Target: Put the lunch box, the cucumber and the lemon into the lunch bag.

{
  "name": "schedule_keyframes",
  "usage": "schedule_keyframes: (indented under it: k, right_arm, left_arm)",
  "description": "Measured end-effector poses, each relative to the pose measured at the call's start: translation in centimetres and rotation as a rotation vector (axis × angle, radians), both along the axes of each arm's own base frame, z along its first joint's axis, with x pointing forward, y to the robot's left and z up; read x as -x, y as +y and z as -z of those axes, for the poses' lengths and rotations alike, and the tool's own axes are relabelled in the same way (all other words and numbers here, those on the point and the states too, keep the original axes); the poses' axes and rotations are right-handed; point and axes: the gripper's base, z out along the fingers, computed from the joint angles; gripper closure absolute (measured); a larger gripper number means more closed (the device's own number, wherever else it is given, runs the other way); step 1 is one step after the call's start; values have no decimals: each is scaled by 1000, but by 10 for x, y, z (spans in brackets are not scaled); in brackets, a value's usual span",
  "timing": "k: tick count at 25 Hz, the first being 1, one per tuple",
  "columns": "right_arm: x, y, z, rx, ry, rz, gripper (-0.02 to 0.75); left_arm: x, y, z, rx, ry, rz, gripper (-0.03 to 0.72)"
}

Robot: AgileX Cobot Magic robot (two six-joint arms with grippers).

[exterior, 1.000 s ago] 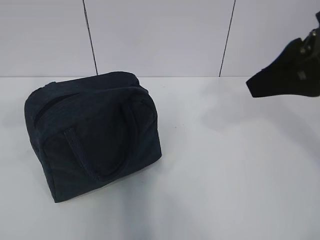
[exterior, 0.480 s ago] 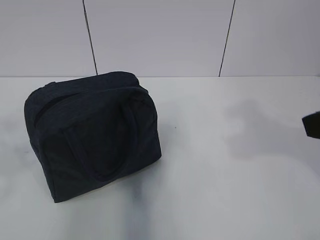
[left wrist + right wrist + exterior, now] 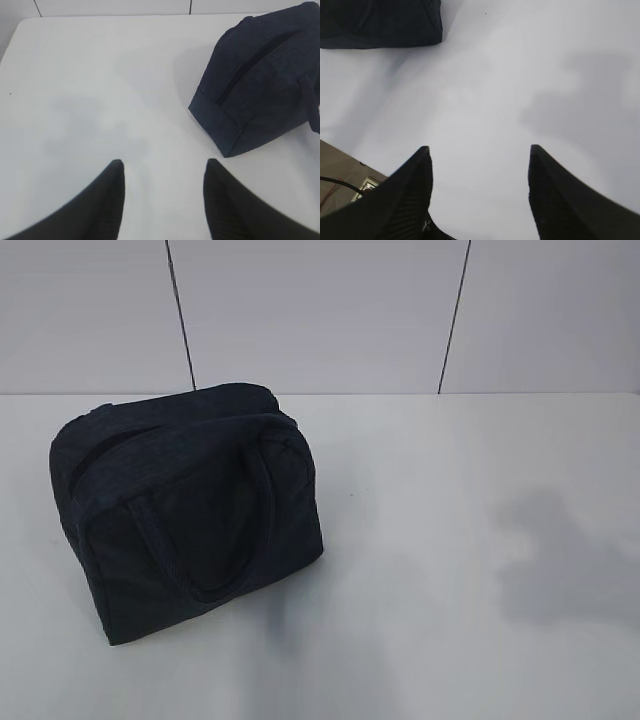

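The dark navy lunch bag point(image 3: 185, 510) sits on the white table at the left of the exterior view, its top slightly open and a strap handle lying across its front. It also shows at the upper right of the left wrist view point(image 3: 260, 85) and at the top left of the right wrist view point(image 3: 380, 22). My left gripper point(image 3: 164, 165) is open and empty above bare table, left of the bag. My right gripper point(image 3: 479, 150) is open and empty above bare table. Neither gripper shows in the exterior view. The lunch box, cucumber and lemon are out of view.
The white table point(image 3: 450, 620) runs to a tiled wall point(image 3: 320, 310) at the back. The table's front edge, with floor and a cable below it, shows at the lower left of the right wrist view point(image 3: 350, 165). A soft shadow lies on the table at right point(image 3: 560, 550).
My right gripper, at the upper right of the exterior view a second ago, moved down and right and left that view. Its shadow shifted toward the lower right. The bag has not moved.
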Motion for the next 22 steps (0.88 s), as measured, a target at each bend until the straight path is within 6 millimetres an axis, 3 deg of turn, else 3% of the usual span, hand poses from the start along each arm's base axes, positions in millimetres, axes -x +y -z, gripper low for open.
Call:
schedule_keyframes:
  k: [4,10,22]
  right_arm:
    - [18,-7,13,-1,3,40,272]
    - [43,-24,15,72,-18,125,273]
    - [100,-51,17,47,-227,291,283]
  left_arm:
    - [9,2,18,36,4,-22,313]
    - [16,3,35,49,9,-33,313]
    - [19,8,38,10,-18,-64,313]
